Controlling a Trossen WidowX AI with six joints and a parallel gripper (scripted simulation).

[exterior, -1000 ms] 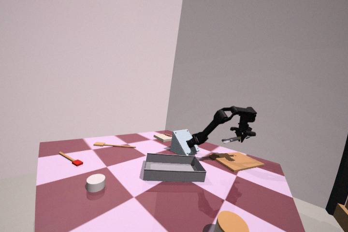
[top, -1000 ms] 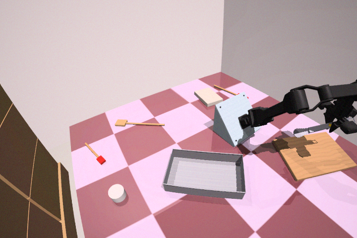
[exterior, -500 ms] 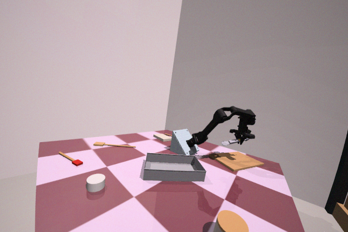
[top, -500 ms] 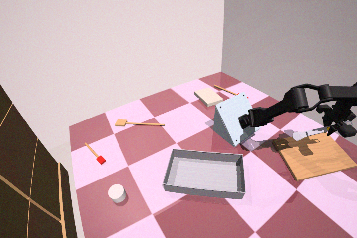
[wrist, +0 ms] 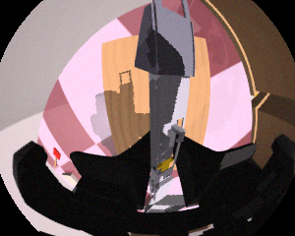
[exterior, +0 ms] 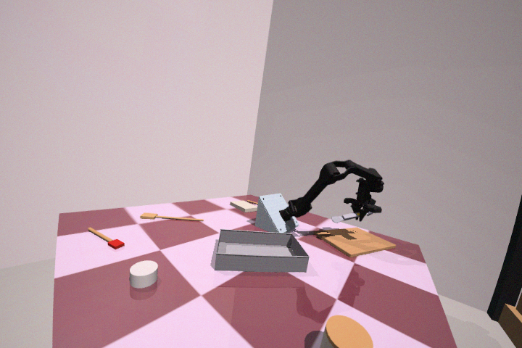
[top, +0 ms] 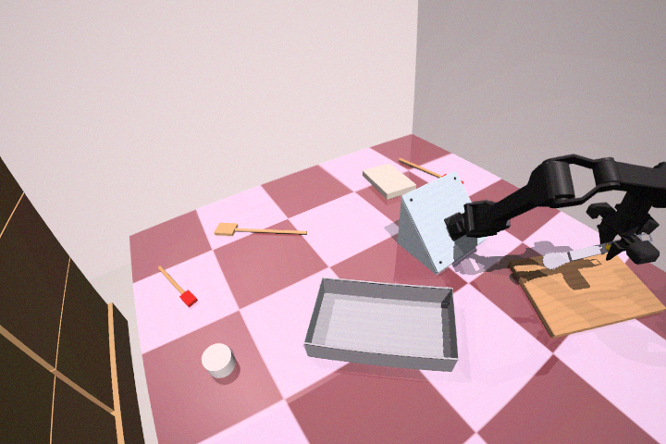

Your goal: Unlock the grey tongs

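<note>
Tongs (top: 585, 254) (exterior: 346, 217) (wrist: 163, 105): right of top frame, above wooden board (top: 596, 303) (exterior: 362, 246) (wrist: 125, 54)
Long axis: near level, slightly slanted
Tips: toward frame left, top view
Fingers (top: 614, 249) (exterior: 362, 213): pinching tongs

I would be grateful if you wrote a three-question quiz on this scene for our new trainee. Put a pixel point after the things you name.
1. True or false: the roasting tin (top: 381, 361) (exterior: 262, 263) holds the tongs (top: 580, 255) (exterior: 346, 217) (wrist: 164, 98).
2. Which is the gripper (top: 614, 248) (exterior: 362, 211) (wrist: 161, 133) above: (a) the white cylinder (top: 218, 360) (exterior: 143, 274), (b) the wooden board (top: 606, 303) (exterior: 360, 243) (wrist: 123, 108), (c) the cream block (top: 388, 178) (exterior: 243, 205)?
3. Fill in: the small tool lying near the white cylinder has a ____ head.

Key: 1. False; 2. b; 3. red
</note>
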